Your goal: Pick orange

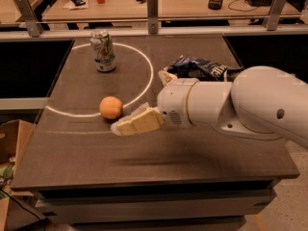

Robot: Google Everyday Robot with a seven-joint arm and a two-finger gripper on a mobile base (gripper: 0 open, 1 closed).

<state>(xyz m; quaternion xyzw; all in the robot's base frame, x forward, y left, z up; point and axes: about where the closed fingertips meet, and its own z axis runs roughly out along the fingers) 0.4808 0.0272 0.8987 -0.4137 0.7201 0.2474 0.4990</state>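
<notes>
The orange [111,107] sits on the table [202,155] in front of the soda can [103,51]; our gripper [121,124] hovers farther front-right of that can, fully open; we should centre around the fruit's widest part before squeezing

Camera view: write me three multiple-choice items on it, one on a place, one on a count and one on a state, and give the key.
1. Where is the gripper?
A. Beyond the table's far edge
B. Just right of the orange, low over the table
C. Under the table

2. Counting the soda can, how many cans stand on the table?
A. One
B. Two
C. Three

3. What state is the orange in?
A. Lifted in the air
B. Cut in half
C. Whole, resting on the table

Key: 1 B, the gripper's tip sits right beside the orange. 2 A, the green-and-white soda can is the only can there. 3 C, the orange lies round and whole on the tabletop.
</notes>
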